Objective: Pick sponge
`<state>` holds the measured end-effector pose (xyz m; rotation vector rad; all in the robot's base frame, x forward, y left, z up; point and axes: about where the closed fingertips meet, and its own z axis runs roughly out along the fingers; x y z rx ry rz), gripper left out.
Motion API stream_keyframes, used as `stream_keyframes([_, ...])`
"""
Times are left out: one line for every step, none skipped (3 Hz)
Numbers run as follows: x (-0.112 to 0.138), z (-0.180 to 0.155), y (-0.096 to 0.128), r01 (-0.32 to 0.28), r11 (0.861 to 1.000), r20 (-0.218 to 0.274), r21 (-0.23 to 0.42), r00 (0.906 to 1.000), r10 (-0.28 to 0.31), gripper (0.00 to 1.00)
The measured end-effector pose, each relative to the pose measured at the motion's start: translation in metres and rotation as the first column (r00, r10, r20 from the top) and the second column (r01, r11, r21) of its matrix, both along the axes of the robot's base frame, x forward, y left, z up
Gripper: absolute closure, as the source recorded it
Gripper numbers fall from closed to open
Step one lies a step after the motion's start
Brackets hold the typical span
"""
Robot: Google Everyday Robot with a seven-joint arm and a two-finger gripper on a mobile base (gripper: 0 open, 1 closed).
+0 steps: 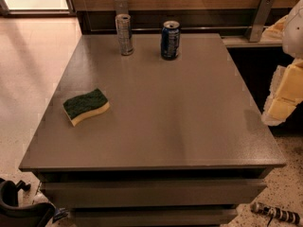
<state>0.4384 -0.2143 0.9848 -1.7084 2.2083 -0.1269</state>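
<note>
The sponge [86,106] lies flat on the left part of the grey table [170,122]. It has a dark green top over pale yellow foam and wavy edges. My gripper [283,94], with cream-yellow blocky fingers, hangs at the right edge of the view, beyond the table's right side and far from the sponge. Nothing is in it that I can see.
A silver can [124,34] and a dark blue can [170,40] stand upright near the table's far edge. A wooden wall with metal brackets runs behind. The floor lies to the left, and a dark object [19,207] sits at the bottom left.
</note>
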Motion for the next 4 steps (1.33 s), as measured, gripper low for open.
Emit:
stream_keyframes([0.000,0.000,0.000,0.000,1.000,0.000,0.000,1.0000,0.000,0.00])
stream_keyframes([0.001,-0.003,0.004,-0.012,0.999,0.009,0.048,0.9999,0.012,0.00])
stream_keyframes([0.007,-0.028,0.015,-0.060,0.985,0.014,0.159,0.9982,0.058,0.00])
stream_keyframes([0.031,-0.053,0.056,-0.160,0.920,0.082,0.357,0.9869,0.139,0.00])
